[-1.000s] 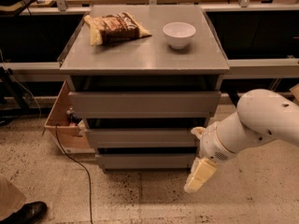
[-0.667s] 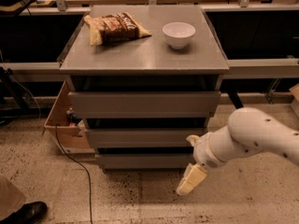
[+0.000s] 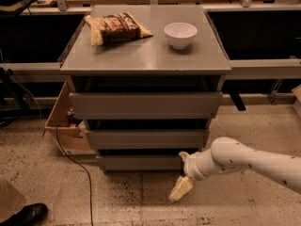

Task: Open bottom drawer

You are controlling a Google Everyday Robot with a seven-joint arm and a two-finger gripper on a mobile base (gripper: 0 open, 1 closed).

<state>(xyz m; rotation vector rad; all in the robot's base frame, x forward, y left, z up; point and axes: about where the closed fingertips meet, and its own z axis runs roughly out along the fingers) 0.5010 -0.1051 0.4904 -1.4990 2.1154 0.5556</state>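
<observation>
The speckled floor (image 3: 141, 201) filled the lower part of the camera view. On it stood a grey cabinet (image 3: 141, 55) with a flat top and three handleless drawer fronts, one under the other.

The robot's white arm (image 3: 254, 161) came in from the right side, low over the floor, and reached toward the foot of the cabinet.

The top drawer (image 3: 146, 105) had the widest-looking front and the middle drawer (image 3: 146, 139) looked a little narrower. The bottom drawer (image 3: 138, 163) was the lowest and narrowest-looking front, just above the floor, and it appeared pushed in.

An open cardboard box (image 3: 61, 121) stood on the floor against the left side of the cabinet.

On the cabinet top a brown and yellow snack bag (image 3: 115, 28) lay at the back left. A white bowl (image 3: 180, 34) stood upright to the right of it, apart from the bag.

A dark cable (image 3: 77, 166) ran over the floor left of the cabinet, and a black shoe (image 3: 26, 214) showed in the bottom left corner.

The gripper (image 3: 181, 187) was cream-coloured and pointed down and to the left. It hung just beside the right end of the bottom drawer front, close to the floor. It was fully open, but I could not tell whether it touched the drawer. It did not seem to hold anything.
</observation>
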